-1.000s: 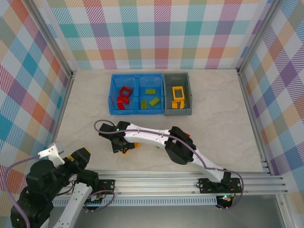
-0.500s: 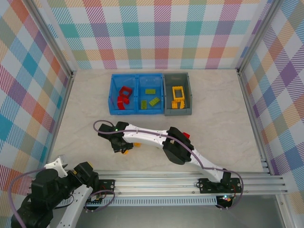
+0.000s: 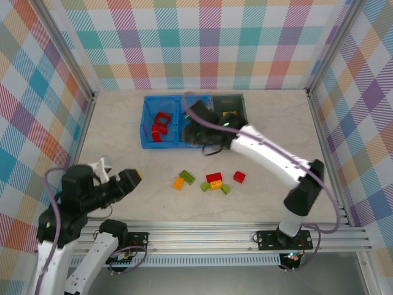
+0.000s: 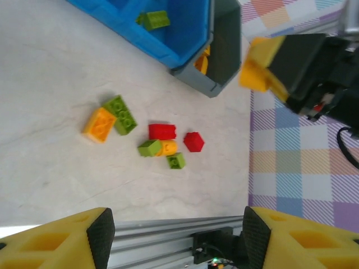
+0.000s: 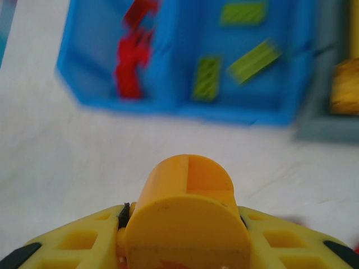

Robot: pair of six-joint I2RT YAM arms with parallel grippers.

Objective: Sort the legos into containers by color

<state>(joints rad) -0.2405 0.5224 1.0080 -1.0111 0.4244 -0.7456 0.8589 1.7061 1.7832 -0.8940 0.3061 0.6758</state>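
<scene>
Quick count: seven loose bricks sit clustered on the tabletop [image 4: 56,67]. That's three lime green bricks [image 4: 120,114], two red bricks [image 4: 162,131] and two yellow-orange bricks [image 4: 100,124]. There are two containers, a blue bin [image 5: 168,109] with reds in its left half and greens in its right, plus a grey bin [image 4: 224,50] holding yellow stuff. The right pincer [image 5: 182,235] is clamped on the round yellow piece [image 5: 188,196], a smooth stubby cylinder wedged between both fingers, up by the bins. The left pincer [image 4: 174,227] is spread wide, nothing in it.
</scene>
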